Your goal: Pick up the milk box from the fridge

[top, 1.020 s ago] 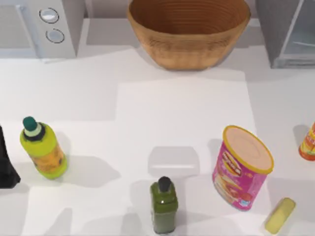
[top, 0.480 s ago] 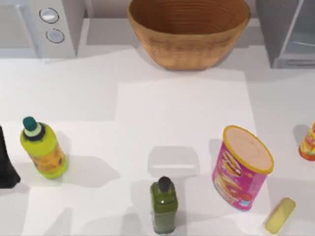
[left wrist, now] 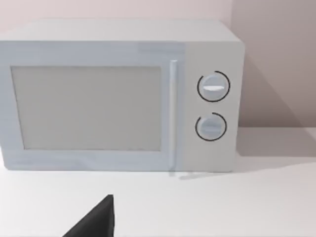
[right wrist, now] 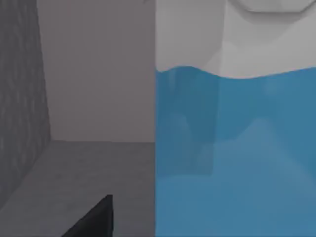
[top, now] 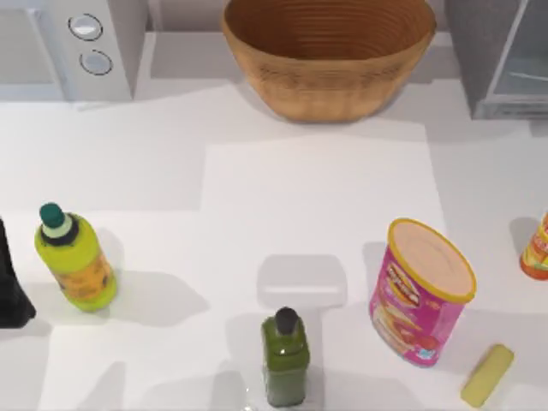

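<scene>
Top view: the white tabletop (top: 317,197) carries the fridge (top: 501,56) at 2 o'clock, a wicker basket (top: 330,51) at 12, a white microwave (top: 64,47) at 10, and a pink chips can (top: 419,291) at 5. Right wrist view: the milk box (right wrist: 237,148) stands close ahead inside the fridge's grey interior (right wrist: 94,74). Whether either gripper is apart or together cannot be told; the left arm (top: 10,287) sits at 9.

Bright, even light; soft shadows, no glare.
</scene>
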### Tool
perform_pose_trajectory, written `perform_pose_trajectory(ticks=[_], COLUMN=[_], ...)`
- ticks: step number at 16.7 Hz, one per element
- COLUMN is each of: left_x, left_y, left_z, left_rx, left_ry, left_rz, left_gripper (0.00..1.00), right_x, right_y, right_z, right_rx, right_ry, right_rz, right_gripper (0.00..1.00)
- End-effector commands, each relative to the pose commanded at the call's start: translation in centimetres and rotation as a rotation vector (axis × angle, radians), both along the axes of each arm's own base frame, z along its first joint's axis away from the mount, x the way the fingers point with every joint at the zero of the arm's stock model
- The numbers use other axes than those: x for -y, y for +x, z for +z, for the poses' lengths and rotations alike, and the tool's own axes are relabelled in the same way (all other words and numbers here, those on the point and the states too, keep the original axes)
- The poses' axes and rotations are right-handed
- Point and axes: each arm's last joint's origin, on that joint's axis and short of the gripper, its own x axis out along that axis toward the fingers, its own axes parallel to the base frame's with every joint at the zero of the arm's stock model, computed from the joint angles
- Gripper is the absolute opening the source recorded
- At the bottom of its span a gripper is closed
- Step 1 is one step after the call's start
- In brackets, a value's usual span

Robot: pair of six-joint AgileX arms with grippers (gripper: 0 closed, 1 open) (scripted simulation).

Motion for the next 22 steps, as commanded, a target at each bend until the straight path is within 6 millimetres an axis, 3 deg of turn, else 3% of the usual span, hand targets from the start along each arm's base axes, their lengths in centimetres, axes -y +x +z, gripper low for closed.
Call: perform_pose_trajectory(ticks=[3,9,17,21,22], left_x=[0.0,0.0,0.0,0.0,0.0], left_y=[0.0,0.0,0.0,0.0,0.0], left_z=[0.0,0.0,0.0,0.0,0.0], left_rx=[0.0,0.0,0.0,0.0,0.0], left_ry=[0.0,0.0,0.0,0.0,0.0], left_rz=[0.0,0.0,0.0,0.0,0.0], left_gripper=[1.0,1.0,1.0,1.0,1.0], right_x=[-0.4,-0.3,-0.3,-0.3,-0.3], right_y=[1.4,1.7,7.3,7.4,7.4], right_z=[-0.3,-0.3,-0.2,-0.3,-0.3], right_rx=[-0.021,-0.023,-0.02,-0.021,-0.021], right_ry=[0.003,0.003,0.002,0.003,0.003], right_rz=[-0.031,-0.033,-0.032,-0.032,-0.032], right_gripper=[1.0,1.0,1.0,1.0,0.92])
